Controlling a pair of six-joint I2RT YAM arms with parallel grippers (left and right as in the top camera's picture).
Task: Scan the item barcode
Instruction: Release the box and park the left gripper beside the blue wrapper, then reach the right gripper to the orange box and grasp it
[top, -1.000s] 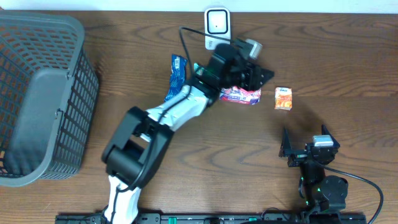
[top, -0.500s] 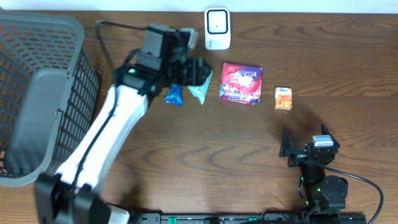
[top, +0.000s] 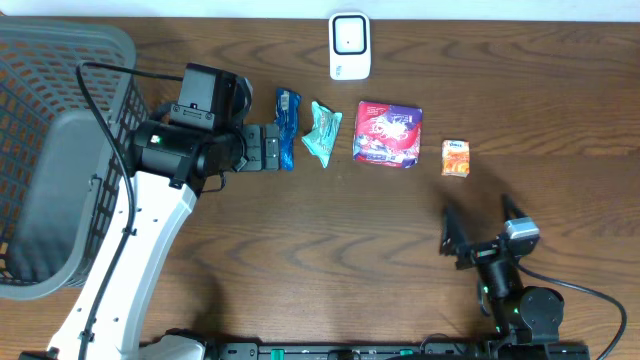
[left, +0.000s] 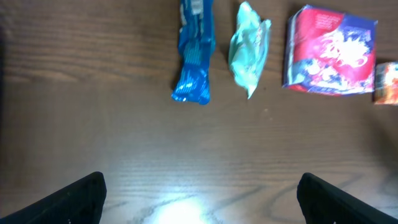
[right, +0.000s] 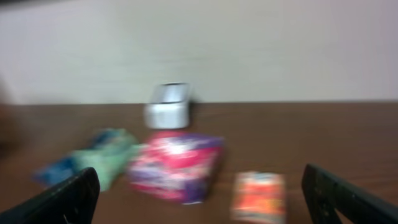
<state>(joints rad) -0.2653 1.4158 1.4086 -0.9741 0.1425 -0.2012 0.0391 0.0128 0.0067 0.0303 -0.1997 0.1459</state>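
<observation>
Blue wrapper first: the blue packet (top: 286, 125) lay flat on the table (top: 300, 260) at the left end of a row. It was just beside my left gripper (top: 268, 148), whose fingers were spread wide with nothing between them. I judged the small orange carton the likeliest item to pick. No item was in hand and none sat in front of the white scanner (top: 349, 45) at the far edge, so nothing was being scanned at that moment. A pick, a carry to the scanner and a barcode presentation were all left. Whether any item had been scanned I could not tell.

I counted four items side by side, none touching:
- the blue packet
- a teal packet (top: 322, 133)
- a pink-and-purple pack (top: 387, 134)
- a small orange carton (top: 456, 158)

I counted one scanner and one grey basket (top: 40, 60) at the left. My right gripper (top: 482, 228) hung near the front edge, also spread and holding nothing.
</observation>
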